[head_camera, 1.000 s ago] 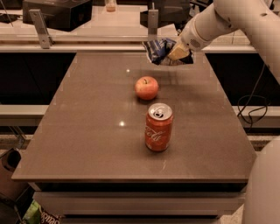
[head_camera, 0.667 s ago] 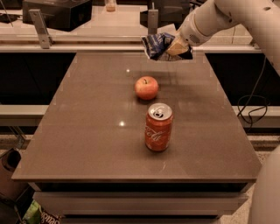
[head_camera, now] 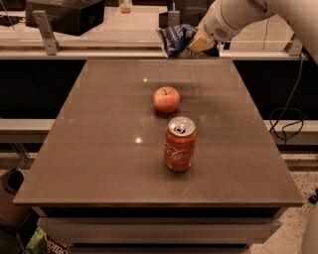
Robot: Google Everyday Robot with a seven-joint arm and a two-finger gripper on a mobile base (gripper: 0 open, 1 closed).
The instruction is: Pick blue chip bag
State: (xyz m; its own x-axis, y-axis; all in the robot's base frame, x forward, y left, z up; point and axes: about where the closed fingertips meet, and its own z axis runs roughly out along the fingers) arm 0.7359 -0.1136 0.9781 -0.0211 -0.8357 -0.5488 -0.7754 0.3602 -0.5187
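Note:
The blue chip bag (head_camera: 175,38), dark blue and crumpled with white patches, hangs in the air above the far edge of the table. My gripper (head_camera: 195,43) is shut on its right side and holds it well clear of the tabletop. The white arm reaches in from the upper right. The part of the bag inside the gripper is hidden.
A red apple (head_camera: 166,99) sits near the middle of the brown table (head_camera: 94,149). A red soda can (head_camera: 180,144) stands upright in front of it. A counter with dark equipment (head_camera: 64,15) runs behind the table. A green bag (head_camera: 37,241) lies on the floor at bottom left.
My gripper has lifted the blue chip bag higher and drawn it back toward the far edge of the table. The apple and can have not moved.

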